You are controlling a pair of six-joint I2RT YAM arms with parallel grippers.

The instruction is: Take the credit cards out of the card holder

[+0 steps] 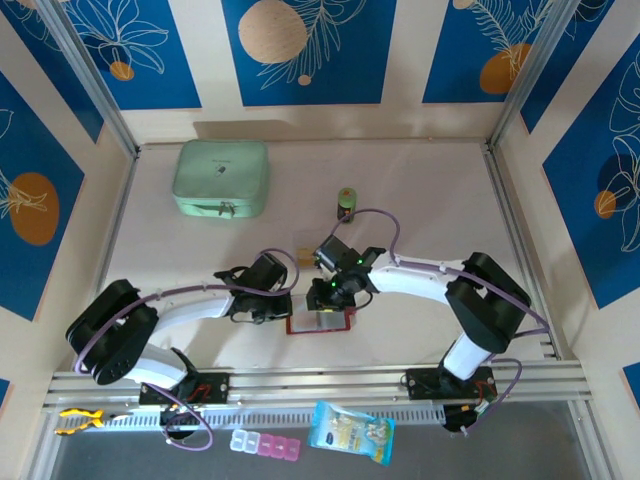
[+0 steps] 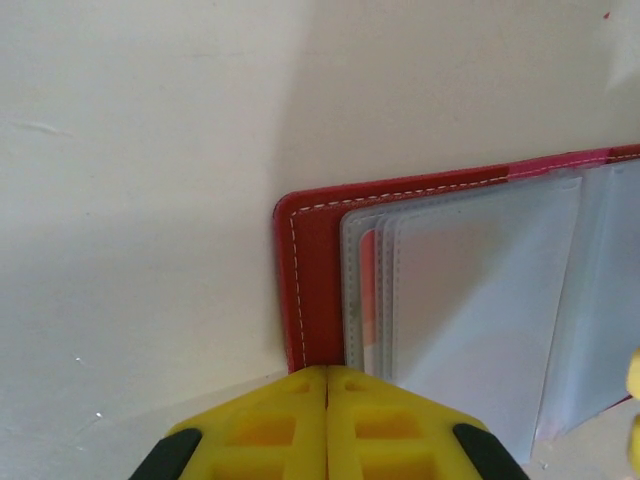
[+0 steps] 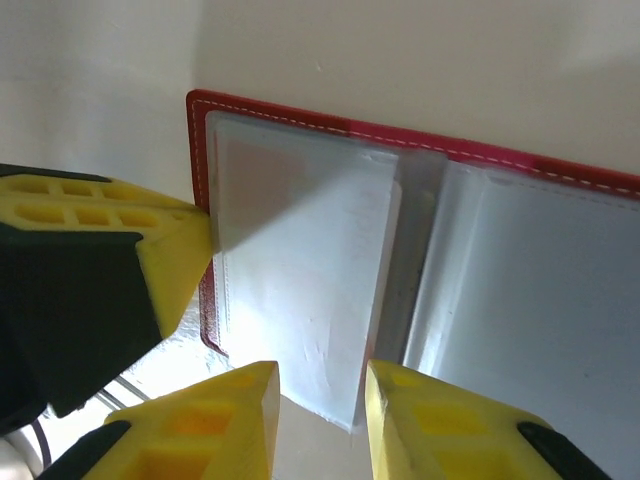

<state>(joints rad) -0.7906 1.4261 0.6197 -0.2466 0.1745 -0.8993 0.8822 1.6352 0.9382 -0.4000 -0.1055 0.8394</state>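
Note:
The dark-red card holder [image 1: 322, 323] lies open on the table between both arms, its clear sleeves [image 2: 480, 290] fanned upward. My left gripper [image 2: 327, 370] is shut, its tips resting on the outer edge of the holder's left cover [image 2: 315, 290]. My right gripper [image 3: 320, 385] hovers over the sleeves with its jaws apart; the lower corner of one clear sleeve [image 3: 300, 290] stands between them, ungripped. The left gripper's yellow fingers [image 3: 150, 240] touch the holder's left edge [image 3: 300, 115]. A small tan credit card [image 1: 303, 238] lies on the table behind the grippers.
A mint-green zip case [image 1: 221, 178] sits at the back left and a small green bottle [image 1: 346, 203] behind the right gripper. On the front ledge lie a pill organiser [image 1: 265, 444] and a blue packet [image 1: 351, 432].

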